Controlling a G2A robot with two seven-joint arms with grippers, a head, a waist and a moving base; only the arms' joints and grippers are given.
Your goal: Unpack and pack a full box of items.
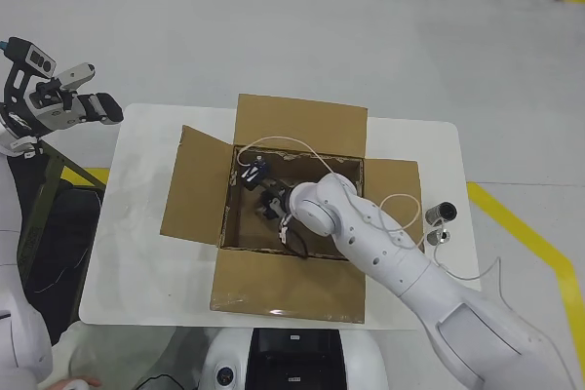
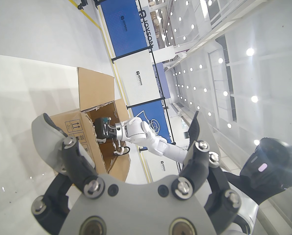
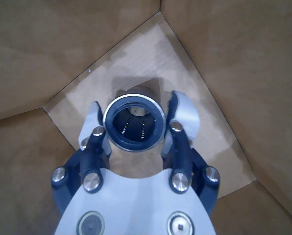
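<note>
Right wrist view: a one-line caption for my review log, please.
Right gripper closes around a hollow metal cylinder deep inside the cardboard box.

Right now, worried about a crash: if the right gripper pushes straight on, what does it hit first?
Likely the upright metal sleeve standing within the right gripper, then the box floor; depth is unclear.

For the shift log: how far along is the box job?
Done: two metal cylinders stand on the table beside the open box. In hand: the right hand is around a third cylinder on the box floor. Left: moving it; packing or unpacking is unclear. The left hand hangs open, aside.
</note>
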